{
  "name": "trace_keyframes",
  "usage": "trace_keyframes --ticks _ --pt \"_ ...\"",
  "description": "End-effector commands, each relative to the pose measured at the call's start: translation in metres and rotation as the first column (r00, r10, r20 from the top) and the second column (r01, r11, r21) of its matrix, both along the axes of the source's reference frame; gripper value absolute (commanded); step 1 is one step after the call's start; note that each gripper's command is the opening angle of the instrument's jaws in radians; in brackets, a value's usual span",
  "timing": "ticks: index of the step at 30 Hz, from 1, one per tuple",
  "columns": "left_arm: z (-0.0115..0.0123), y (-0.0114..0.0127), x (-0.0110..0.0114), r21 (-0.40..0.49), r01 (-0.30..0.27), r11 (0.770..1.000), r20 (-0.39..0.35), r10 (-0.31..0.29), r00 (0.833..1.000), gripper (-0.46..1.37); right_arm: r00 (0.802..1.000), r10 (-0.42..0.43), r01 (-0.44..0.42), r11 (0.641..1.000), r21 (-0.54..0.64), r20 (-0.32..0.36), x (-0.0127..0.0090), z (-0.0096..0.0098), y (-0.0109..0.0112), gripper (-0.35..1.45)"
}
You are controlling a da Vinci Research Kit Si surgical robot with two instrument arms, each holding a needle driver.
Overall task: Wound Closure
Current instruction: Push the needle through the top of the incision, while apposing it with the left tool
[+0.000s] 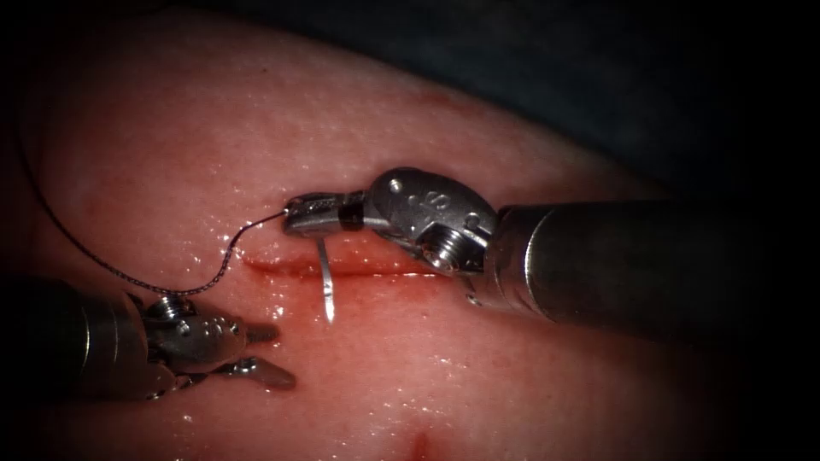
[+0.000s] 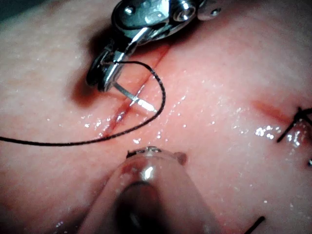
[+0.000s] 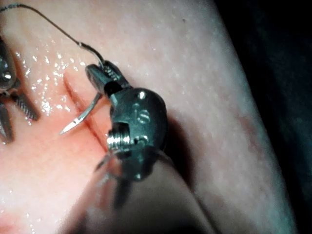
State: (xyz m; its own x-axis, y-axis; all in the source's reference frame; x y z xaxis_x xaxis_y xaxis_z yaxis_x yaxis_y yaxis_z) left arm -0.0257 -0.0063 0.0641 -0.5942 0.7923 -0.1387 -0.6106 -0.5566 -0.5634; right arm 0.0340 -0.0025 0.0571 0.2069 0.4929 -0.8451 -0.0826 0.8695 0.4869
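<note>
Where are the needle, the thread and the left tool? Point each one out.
needle (image 1: pixel 326 286): endoscope view, on its shaft crossing the cut, held near its thread end by the right tool (image 1: pixel 314 213).
thread (image 1: pixel 128 277): endoscope view, on its curve left of the cut.
left tool (image 1: pixel 260 352): endoscope view, between its open jaws, holding nothing.

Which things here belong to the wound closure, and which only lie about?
In use:
- needle, held near its thread end by the right hand, tip free above the cut
- thread
- left hand, open, empty
- tissue

Lying about:
- cut thread ends
</note>
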Motion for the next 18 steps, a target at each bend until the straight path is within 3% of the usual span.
trace_keyframes --ticks 1,8,18 --pt "0.0 0.0 0.0 0.0 -0.001 1.0 0.001 0.001 1.0 0.33 1.0 -0.001 0.001 1.0 -0.025 -0.004 -0.0001 0.0 0.0003 -0.35" --pt "0.0 0.0 0.0 0.0 -0.001 1.0 0.001 0.001 1.0 0.31 0.999 -0.021 0.017 0.988 -0.15 -0.031 0.0001 0.0 0.0009 -0.35" --pt "0.0001 0.0 0.0 -0.001 0.0 1.0 0.001 0.0 1.0 0.29 0.996 -0.054 0.025 0.939 -0.343 -0.073 0.0015 -0.0006 0.0019 -0.35"
